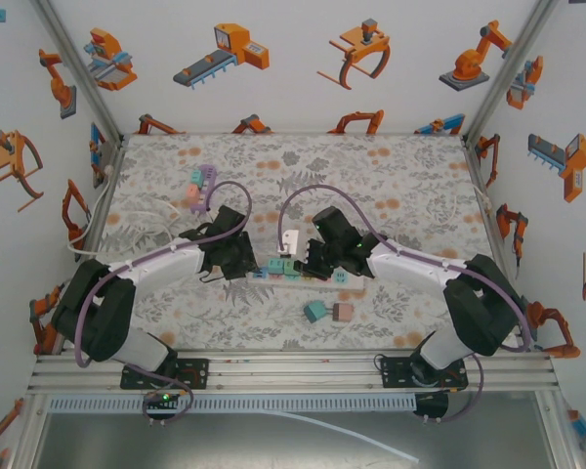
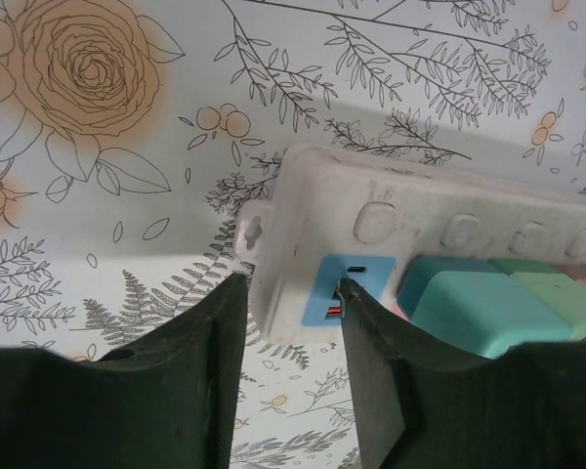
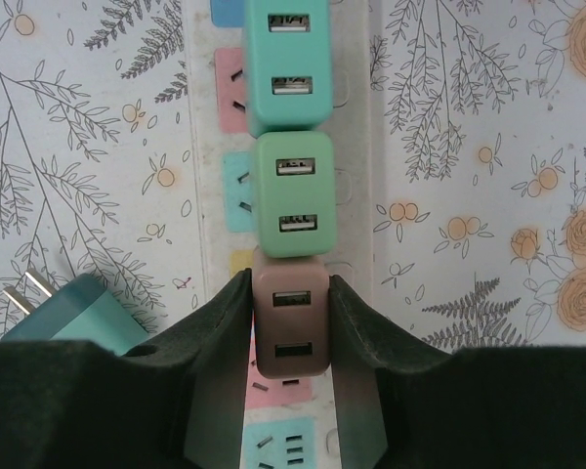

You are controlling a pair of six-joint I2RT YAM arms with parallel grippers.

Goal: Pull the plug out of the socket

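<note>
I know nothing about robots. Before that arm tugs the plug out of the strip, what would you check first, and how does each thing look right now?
1. Right gripper closed on the brown plug: ok.
2. Left gripper clamped on the end of the power strip to hold it in place: not yet, it is still closing.
3. Neighbouring green plug outside the grip: ok.
4. Loose teal plug away from the brown plug: ok, it lies beside the strip.
5. How tightly the brown plug sits in its socket: cannot tell.

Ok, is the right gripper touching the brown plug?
Touching. The right wrist view shows the right gripper clamped on both sides of the brown plug.
</note>
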